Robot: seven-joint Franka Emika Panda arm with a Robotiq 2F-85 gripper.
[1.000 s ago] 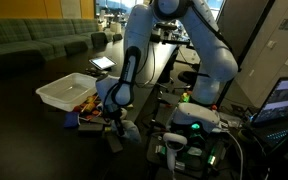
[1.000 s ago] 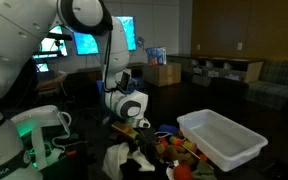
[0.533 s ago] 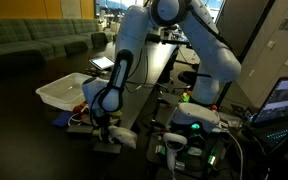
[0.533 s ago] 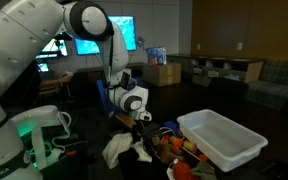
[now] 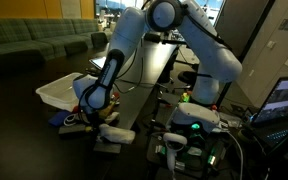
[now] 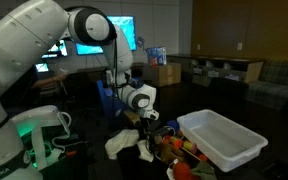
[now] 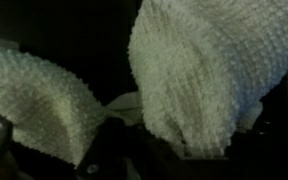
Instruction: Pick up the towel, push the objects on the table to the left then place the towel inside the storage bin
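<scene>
Over the last second the arm swings across the bench [image 5: 29, 118] toward the storage bin [image 6: 230, 152]. In both exterior views the gripper [image 6: 147, 122] now sits nearer the bin's near wall than a second ago, and it is right over the clutter. The towel [image 6: 124, 144] comes along with it. It trails behind the gripper as a pale bunched mass, its lower folds dragging on or just above the bench rather than hanging free. In the wrist view the towel [image 7: 206, 70] fills about half the frame, with two lobes of terry cloth gathered to a narrow neck near the centre. A dark gripper finger shows between the lobes, and the gathered neck and the way the cloth follows the arm suggest the gripper is pinched onto one edge of the towel. The small coloured objects [image 6: 176, 150] lie crowded on the bench between the towel and the bin, some touching the bin's base. They look packed a little tighter against it than a second ago, though the dim pictures make that hard to confirm. Judgement: pick-up is done and the sweep is under way, perhaps halfway through its stroke. The towel is not yet in the bin, whose interior still shows white and bare in an exterior view. Risk: the trailing cloth may ride over the objects instead of pushing them.
</scene>
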